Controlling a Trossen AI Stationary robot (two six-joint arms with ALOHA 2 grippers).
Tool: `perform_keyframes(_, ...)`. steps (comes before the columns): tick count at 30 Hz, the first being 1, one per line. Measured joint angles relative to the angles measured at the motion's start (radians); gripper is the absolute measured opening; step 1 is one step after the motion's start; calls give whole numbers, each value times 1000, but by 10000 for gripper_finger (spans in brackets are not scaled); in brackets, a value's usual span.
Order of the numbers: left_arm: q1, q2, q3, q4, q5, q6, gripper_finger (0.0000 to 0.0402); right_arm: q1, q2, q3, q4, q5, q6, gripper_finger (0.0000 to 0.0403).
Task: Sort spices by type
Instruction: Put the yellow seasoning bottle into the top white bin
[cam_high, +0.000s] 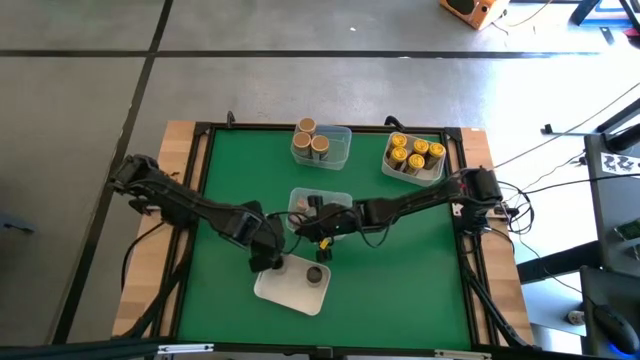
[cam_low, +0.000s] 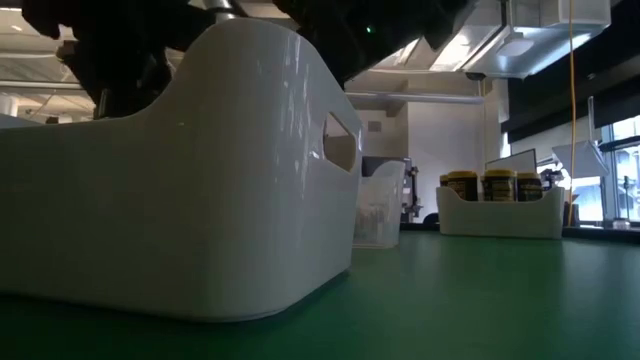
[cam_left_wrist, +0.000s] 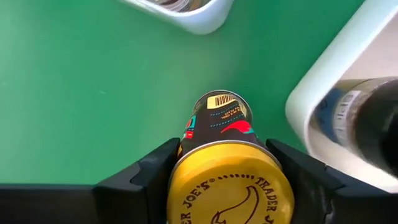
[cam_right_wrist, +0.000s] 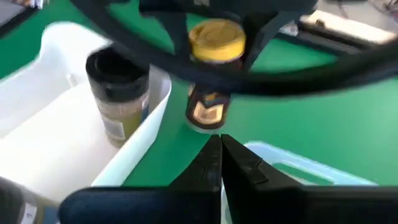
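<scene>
Gripping a yellow-lid jar, left gripper sits lower centre beside the white tray. Right gripper shut, empty. Next: carry to yellow-jar tray, upper right.

A large white tray fills the left half of the low view, standing on the green table at its near edge. Its wall curves up to a rounded corner, and a cut-out handle shows in the side facing right. Dark arm parts hang over it from above; no fingers can be made out. Behind the tray's right corner stands a clear tray, farther back on the table. Toward the far right edge sits a smaller white tray holding five yellow-topped spice jars in two rows, upright and close together. Beyond the table lies a room with ceiling lights and windows
</scene>
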Motion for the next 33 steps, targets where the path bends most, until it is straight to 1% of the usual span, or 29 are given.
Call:
perform_keyframes(4, 12, 1, -18, 31, 4, 17, 247, 0, 8, 0, 2, 0, 0, 7)
perform_keyframes(7, 12, 1, -18, 44, 3, 32, 258, -1, 12, -1, -6, 0, 0, 7)
perform_keyframes(10, 12, 1, -18, 54, 3, 43, 262, -1, 12, -1, -3, 0, 0, 7)
perform_keyframes(17, 12, 1, -18, 54, 3, 10, 265, -1, 12, -1, -6, -6, 0, 8)
perform_keyframes(20, 13, 1, -18, 69, 4, 3, 267, -1, 12, -1, -4, -8, 0, 18)
perform_keyframes(23, 14, 1, -14, 70, 11, -6, 278, 0, 12, -1, 1, -8, 0, 52)
perform_keyframes(28, 14, 1, 6, 65, 12, 3, 313, 0, 12, -1, 9, -8, 8, 143)
perform_keyframes(31, 11, 1, 39, 31, 12, 13, 321, 0, 12, -1, 33, -8, 8, 196)
perform_keyframes(33, 4, 1, 64, -7, 11, 12, 322, -1, 12, -1, 40, -8, 8, 225)
